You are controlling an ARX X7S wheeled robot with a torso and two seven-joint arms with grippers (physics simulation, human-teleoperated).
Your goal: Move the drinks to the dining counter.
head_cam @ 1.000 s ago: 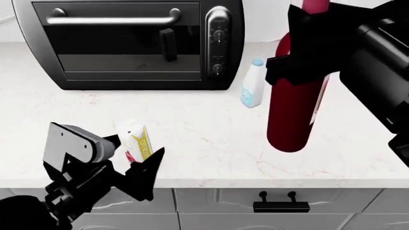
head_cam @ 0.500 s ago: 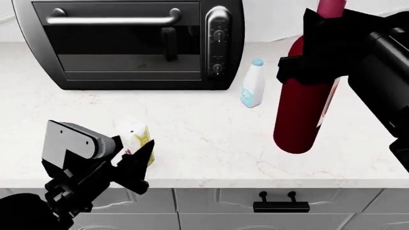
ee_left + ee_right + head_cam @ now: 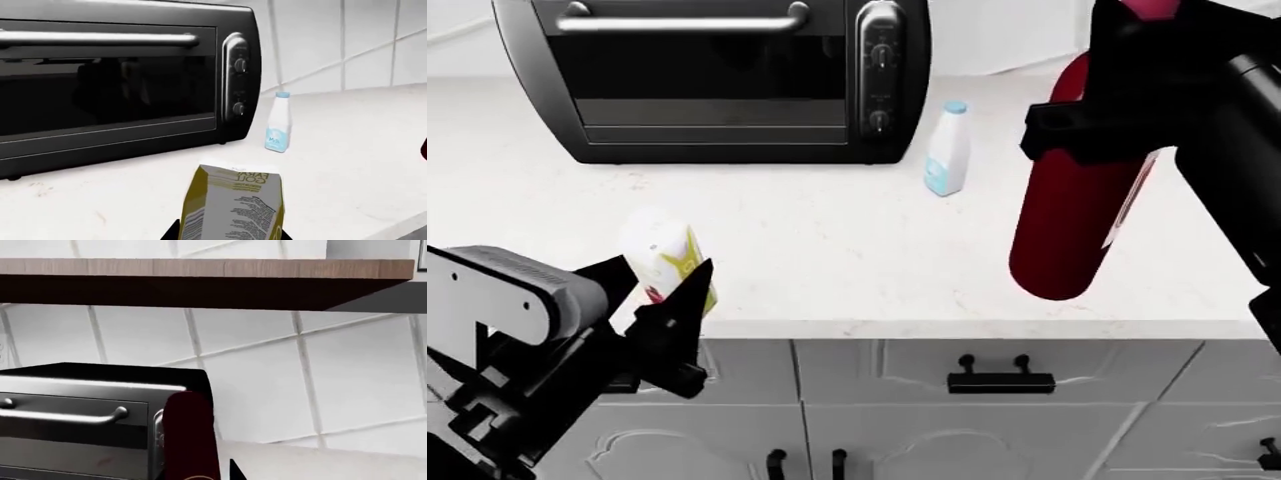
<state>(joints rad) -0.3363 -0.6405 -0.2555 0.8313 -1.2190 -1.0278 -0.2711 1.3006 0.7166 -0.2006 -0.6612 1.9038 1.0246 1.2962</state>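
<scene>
While both arms are loaded, I log the stock as follows.

Item one: wine bottle (image 3: 1078, 215), dark red, white label down one side. My right hand (image 3: 1121, 120) is clamped round its upper body, and it hangs clear above the marbled tabletop (image 3: 827, 250). In the right wrist view only its dark shoulder shows, in front of the toaster oven (image 3: 727, 75).

Item two: small carton (image 3: 665, 262), yellow-green and pink print. It sits between the fingers of my left hand (image 3: 661, 300), closed on it near the tabletop's front edge; whether its base is off the surface I cannot tell.

Item three: small plastic bottle (image 3: 945, 150), pale with a light-blue label, upright on the tabletop just beside the oven's front corner, untouched.

Destination: the dining counter is not in any view.

Progress, as I judge it: nothing delivered. Two drinks are in hand and need carrying across. The third is left for a second trip.
</scene>
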